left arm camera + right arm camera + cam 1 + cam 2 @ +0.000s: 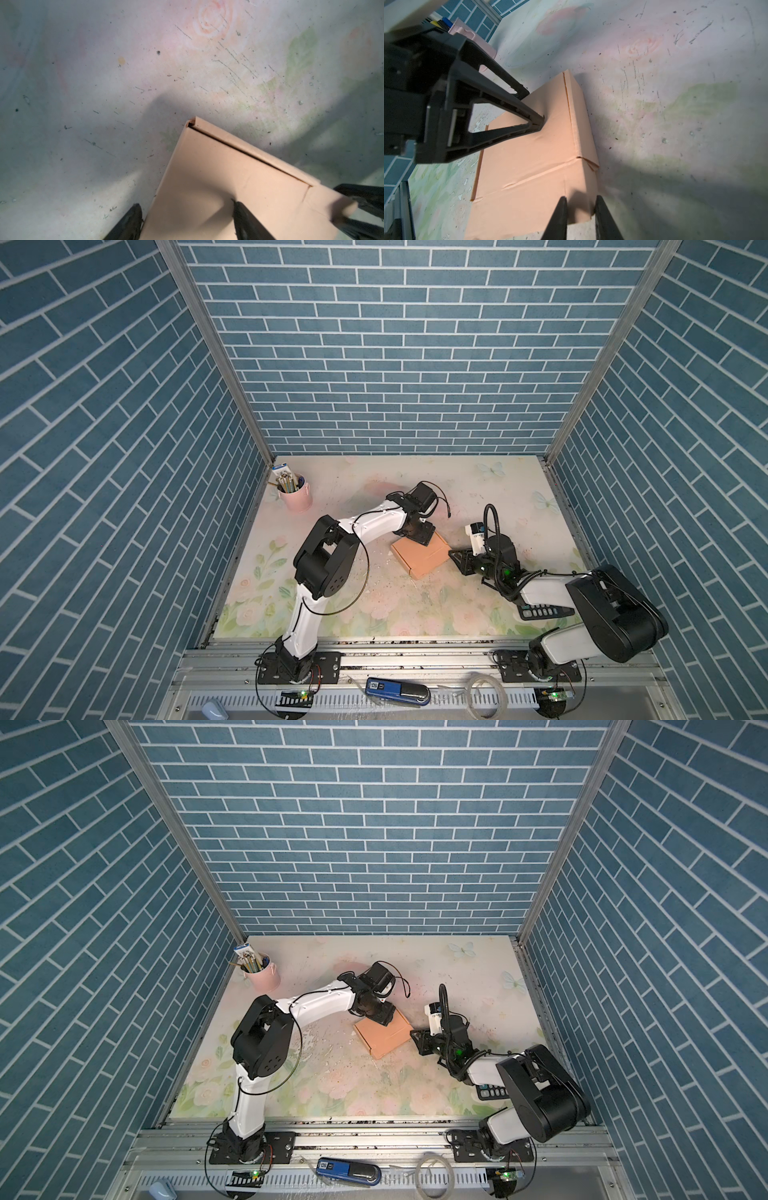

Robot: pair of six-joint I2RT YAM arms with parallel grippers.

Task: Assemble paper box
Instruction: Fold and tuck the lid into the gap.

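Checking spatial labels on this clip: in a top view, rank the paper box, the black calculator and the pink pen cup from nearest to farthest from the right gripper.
1. paper box: centre, right at the tips of the right gripper.
2. black calculator: front right, partly hidden.
3. pink pen cup: back-left corner, clearly farthest.

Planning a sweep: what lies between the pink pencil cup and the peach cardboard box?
In both top views, only the left arm's white forearm crosses above the floral mat between pink pencil cup and peach cardboard box.
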